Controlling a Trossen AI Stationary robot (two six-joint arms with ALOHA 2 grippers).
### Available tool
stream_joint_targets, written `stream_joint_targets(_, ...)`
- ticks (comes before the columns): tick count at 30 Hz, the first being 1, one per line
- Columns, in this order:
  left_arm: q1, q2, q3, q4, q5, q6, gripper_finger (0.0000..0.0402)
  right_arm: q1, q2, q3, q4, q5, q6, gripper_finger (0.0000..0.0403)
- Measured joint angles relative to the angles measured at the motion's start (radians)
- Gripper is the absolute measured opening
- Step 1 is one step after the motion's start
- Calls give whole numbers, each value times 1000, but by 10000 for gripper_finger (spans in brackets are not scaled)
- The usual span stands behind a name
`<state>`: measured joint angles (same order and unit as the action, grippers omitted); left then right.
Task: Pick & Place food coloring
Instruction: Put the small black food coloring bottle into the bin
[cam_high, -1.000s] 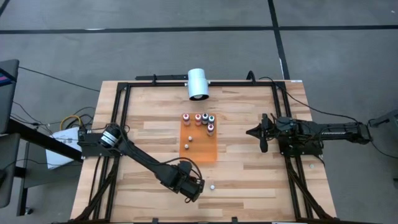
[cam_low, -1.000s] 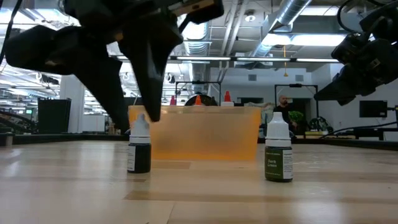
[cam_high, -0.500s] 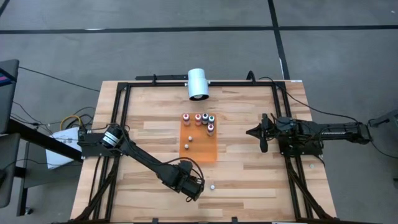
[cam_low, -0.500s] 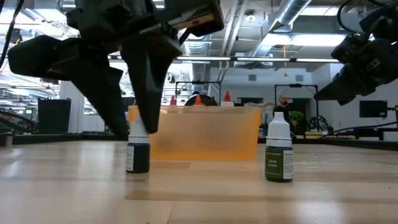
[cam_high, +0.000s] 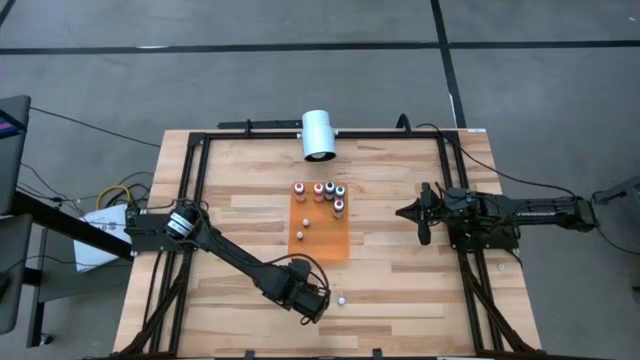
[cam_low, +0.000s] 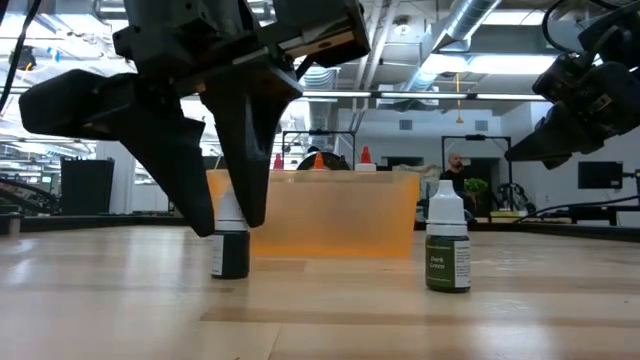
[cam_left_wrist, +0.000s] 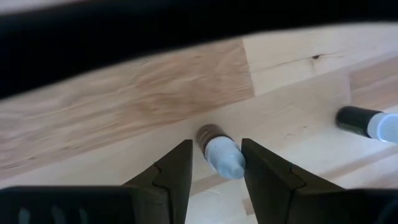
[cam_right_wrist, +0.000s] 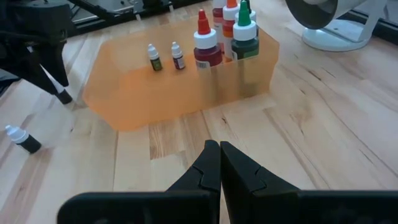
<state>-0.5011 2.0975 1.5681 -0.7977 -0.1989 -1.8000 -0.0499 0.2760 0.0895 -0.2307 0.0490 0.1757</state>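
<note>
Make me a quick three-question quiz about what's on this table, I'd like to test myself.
1. True or false: the left gripper has its fingers either side of a small bottle on the bare wood.
2. Where do the red-capped bottles stand? A) in the orange box B) on the floor C) inside the white cylinder
3. Fill in: the right gripper, off to the side, is ____.

Key: 1 true; 2 A; 3 shut
</note>
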Motion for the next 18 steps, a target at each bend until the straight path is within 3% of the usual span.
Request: stream_joint_targets(18, 3, 0, 0, -5, 4, -1, 128, 0, 0, 0, 0, 0, 0, 1)
